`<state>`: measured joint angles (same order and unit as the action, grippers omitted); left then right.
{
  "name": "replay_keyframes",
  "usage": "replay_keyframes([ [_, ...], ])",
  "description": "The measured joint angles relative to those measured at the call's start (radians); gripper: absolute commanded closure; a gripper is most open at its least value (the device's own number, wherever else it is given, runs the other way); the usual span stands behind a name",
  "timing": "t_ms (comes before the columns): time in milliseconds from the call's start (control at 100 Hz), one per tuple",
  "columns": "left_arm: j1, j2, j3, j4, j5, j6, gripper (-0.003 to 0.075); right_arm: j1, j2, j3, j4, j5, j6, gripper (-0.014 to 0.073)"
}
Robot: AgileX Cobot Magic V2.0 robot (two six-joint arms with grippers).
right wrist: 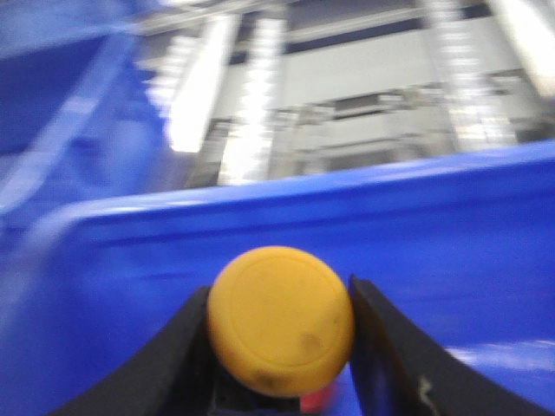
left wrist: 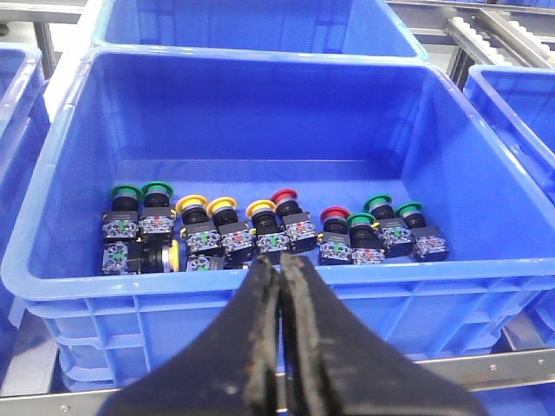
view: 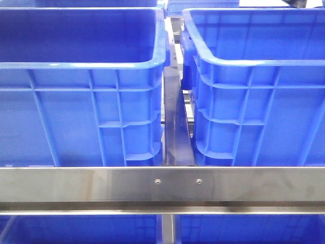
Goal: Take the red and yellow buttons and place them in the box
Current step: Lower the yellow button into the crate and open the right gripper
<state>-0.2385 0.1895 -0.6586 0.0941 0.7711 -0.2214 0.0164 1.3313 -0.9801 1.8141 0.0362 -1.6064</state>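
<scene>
Yellow button [right wrist: 280,319] clamped between right gripper [right wrist: 282,347] fingers, left gripper [left wrist: 280,347] closed, empty, above button-filled blue bin [left wrist: 260,113]

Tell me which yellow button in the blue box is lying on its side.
It is the yellow button at the row's end beside the two green ones, in the front row. Its cap faces sideways, while the other three yellow buttons stand upright with caps on top.

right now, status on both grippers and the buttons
Left gripper shut, empty, over the bin. Right gripper shut on yellow button. Nothing blocking.
</scene>
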Motion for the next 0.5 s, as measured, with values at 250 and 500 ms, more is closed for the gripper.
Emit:
replay_keyframes([
  [250,0.000,0.000,0.000,-0.001,0.000,0.000,0.0739,-0.034,0.140,-0.072,0.015,-0.109,-0.086,0.0484],
  [500,0.000,0.000,0.000,-0.001,0.000,0.000,0.0739,-0.103,0.293,-0.138,0.017,-0.114,-0.090,0.0484],
])
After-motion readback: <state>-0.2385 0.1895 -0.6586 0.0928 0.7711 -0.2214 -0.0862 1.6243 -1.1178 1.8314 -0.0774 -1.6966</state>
